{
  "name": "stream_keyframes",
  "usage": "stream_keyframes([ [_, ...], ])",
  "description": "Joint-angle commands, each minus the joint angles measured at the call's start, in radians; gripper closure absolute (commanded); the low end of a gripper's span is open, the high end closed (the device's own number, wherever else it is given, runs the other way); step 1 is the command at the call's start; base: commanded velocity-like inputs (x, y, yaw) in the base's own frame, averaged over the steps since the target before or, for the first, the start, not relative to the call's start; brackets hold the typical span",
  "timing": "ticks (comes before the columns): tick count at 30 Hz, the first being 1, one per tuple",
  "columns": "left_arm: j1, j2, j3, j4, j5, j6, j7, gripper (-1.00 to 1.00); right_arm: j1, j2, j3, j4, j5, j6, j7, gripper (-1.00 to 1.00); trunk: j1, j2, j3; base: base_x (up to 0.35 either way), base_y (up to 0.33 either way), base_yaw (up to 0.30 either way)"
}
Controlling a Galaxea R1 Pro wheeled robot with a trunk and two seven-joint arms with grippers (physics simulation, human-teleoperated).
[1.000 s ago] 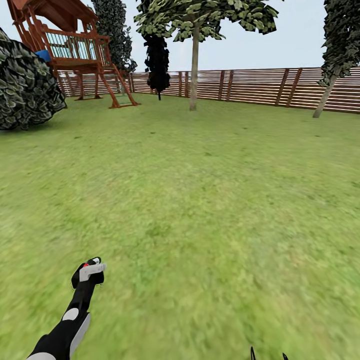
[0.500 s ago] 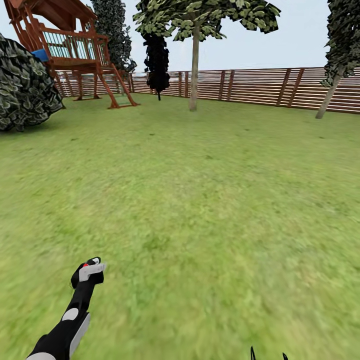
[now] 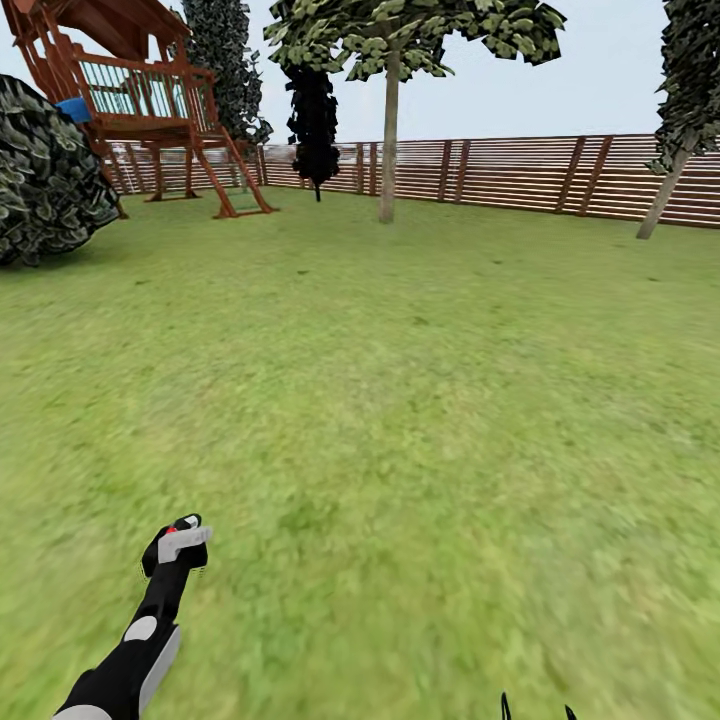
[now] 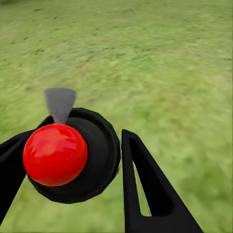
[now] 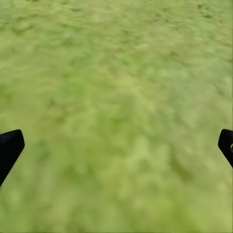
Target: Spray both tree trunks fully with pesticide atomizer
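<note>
A: status, near field?
B: left pincer (image 4: 97, 170) clamped on the pesticide atomizer (image 4: 73, 155); black round body, red ball on top, grey nozzle poking out; fingers (image 4: 145, 189) pressed on both flanks; in head view the same left pincer (image 3: 178, 545) sits at 7 o'clock, held above the floor (image 3: 400, 450)

A: right side?
B: right pincer (image 5: 116, 145) spread wide; a black tip at each edge of its wrist view, grass between; head view has its two tips at 5 o'clock (image 3: 537, 712)

A: far field?
B: tree (image 3: 400, 30) at 12 o'clock, trunk (image 3: 388, 140) upright by the fence (image 3: 520, 170); second tree (image 3: 690, 70) at 2 o'clock, trunk (image 3: 660, 195) leaning; wooden play tower (image 3: 140, 90) at 11 o'clock; dark bush (image 3: 45, 170) at 10 o'clock
</note>
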Motion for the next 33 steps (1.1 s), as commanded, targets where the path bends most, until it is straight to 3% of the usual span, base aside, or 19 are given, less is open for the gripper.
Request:
stream_keyframes([
  [1, 0.0, 0.0, 0.0, 0.0, 0.0, 0.0, -0.001, 1.0, 0.0, 0.0, 0.0, 0.0, 0.0, 0.0, 0.0, -1.0, 0.0, 0.0, 0.0, 0.34, 0.0, 0.0],
  [33, 0.0, 0.0, 0.0, 0.0, -0.001, 0.0, -0.001, 1.0, 0.0, 0.0, 0.0, 0.0, 0.0, 0.0, 0.0, -1.0, 0.0, 0.0, 0.0, 0.34, 0.0, 0.0],
])
